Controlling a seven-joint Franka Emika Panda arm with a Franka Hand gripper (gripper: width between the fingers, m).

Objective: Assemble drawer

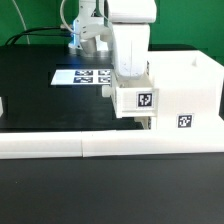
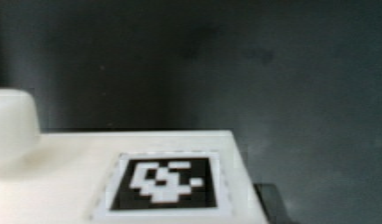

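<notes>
The tall white drawer housing (image 1: 185, 88) stands on the black table at the exterior view's right, with a tag on its near face. A small white tray (image 1: 142, 101) with a tag sits against the housing's left side, raised off the table. My gripper (image 1: 133, 84) comes down from above and is shut on this tray. In the wrist view the tray's tagged white face (image 2: 165, 183) fills the lower part, its round knob (image 2: 8, 125) is at one edge, and one dark fingertip (image 2: 268, 203) lies against the tray's side. The other finger is hidden.
The long low white wall bar (image 1: 90, 147) runs along the table's front. The marker board (image 1: 84, 75) lies flat behind the gripper. A white part (image 1: 2, 106), cut off by the frame, sits at the exterior view's left edge.
</notes>
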